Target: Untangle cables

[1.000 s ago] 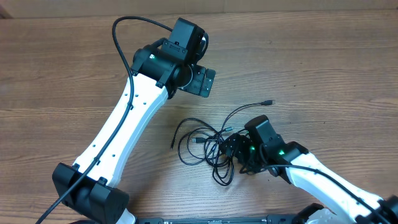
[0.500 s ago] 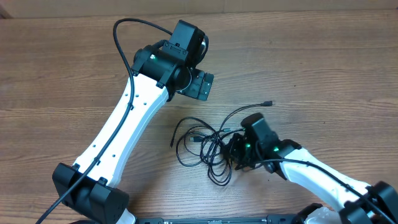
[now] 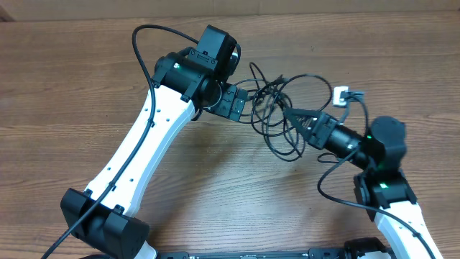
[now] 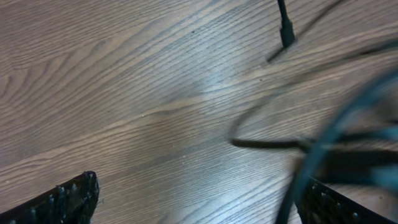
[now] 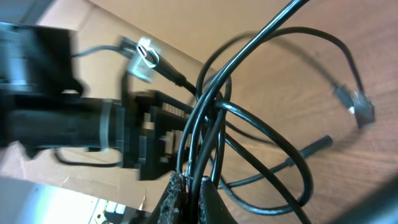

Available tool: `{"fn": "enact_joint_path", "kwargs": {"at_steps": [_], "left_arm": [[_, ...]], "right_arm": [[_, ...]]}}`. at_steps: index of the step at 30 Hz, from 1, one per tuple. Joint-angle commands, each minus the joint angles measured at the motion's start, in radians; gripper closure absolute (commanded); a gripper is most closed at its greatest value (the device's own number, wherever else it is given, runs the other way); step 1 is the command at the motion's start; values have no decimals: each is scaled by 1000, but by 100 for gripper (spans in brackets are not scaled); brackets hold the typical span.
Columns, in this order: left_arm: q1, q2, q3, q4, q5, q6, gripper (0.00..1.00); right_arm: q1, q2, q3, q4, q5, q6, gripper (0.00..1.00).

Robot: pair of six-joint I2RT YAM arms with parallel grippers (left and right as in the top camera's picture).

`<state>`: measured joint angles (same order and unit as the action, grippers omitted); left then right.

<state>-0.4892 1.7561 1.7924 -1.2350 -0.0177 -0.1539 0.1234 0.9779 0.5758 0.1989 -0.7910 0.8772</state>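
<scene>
Our right gripper point(image 3: 293, 114) is pinched tight on the cables point(image 3: 272, 108). We hold them by a few strands near the middle of the bunch, so the loops hang loose in the air above the table point(image 3: 86, 86). We think this helps, because hanging loops can slip apart more easily than loops lying flat.

Our left gripper point(image 3: 237, 104) waits just beside the bunch. Its fingers point(image 4: 71, 200) are wide apart and hold nothing. One blurry strand runs very close to one finger, but we cannot tell if it touches. We think the left gripper is there so it can grab a loose loop and pull it away from the rest.

The cables are thin, black, round and bendy. They curl into big, messy rings that cross over each other many times. From the right wrist, we see several strands squeezed together side by side where we pinch them. One strand ends in a small black plug point(image 4: 286, 31) that hangs near the table. Another ends in a little white piece point(image 3: 343, 94) that sticks out to the side.

The table is brown wood with long, wavy lines in it. It looks smooth and a bit shiny. The gripper fingers are black and have a bumpy surface.
</scene>
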Motion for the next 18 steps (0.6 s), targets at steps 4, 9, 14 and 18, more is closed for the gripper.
{"fn": "enact_joint_path", "kwargs": {"at_steps": [4,9,14,18], "left_arm": [[-2,-16,17,-16,69,-4,0],[-2,-16,17,-24,207,-4,0],[-2,-16,17,-18,309,-11,0],[-2,-16,17,-2,360,-43,0]], "right_arm": [[-71,-22,15,13,-79,-19,96],[-76,-22,15,17,-85,-23,96],[-76,-22,15,14,-125,-97,96],[-76,-22,15,8,-128,-124,96]]}}
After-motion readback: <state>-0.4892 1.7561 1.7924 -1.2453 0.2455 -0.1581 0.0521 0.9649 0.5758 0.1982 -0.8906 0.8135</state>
